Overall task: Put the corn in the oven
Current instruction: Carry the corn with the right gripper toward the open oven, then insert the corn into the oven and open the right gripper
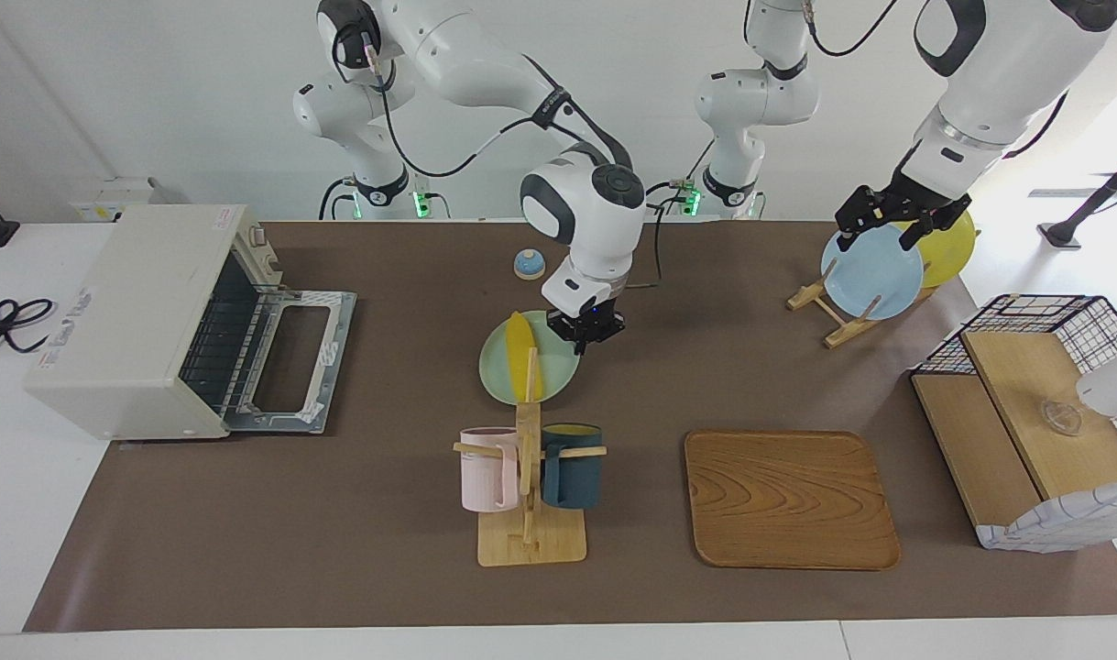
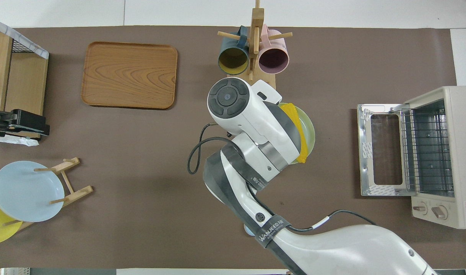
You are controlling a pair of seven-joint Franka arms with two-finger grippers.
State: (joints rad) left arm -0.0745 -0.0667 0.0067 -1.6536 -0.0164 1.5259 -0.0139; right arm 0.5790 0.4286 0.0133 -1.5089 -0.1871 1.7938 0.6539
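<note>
The corn (image 1: 522, 353) lies on a pale green plate (image 1: 498, 371) at mid-table, partly hidden by the mug rack's post. My right gripper (image 1: 590, 332) is shut on the plate's rim on the side toward the left arm and seems to hold it well above the table. In the overhead view the right arm covers most of the plate (image 2: 310, 131); a strip of corn (image 2: 301, 143) shows. The oven (image 1: 127, 312) stands at the right arm's end of the table, its door (image 1: 292, 357) down and its rack bare. My left gripper (image 1: 888, 225) waits open over the plate rack.
A mug rack (image 1: 529, 486) with a pink and a dark blue mug stands just farther from the robots than the plate. A wooden tray (image 1: 790, 500), a blue plate (image 1: 871, 272) and yellow plate (image 1: 952, 247) in a rack, a small blue bell (image 1: 529, 264), and a wire basket shelf (image 1: 1025, 412).
</note>
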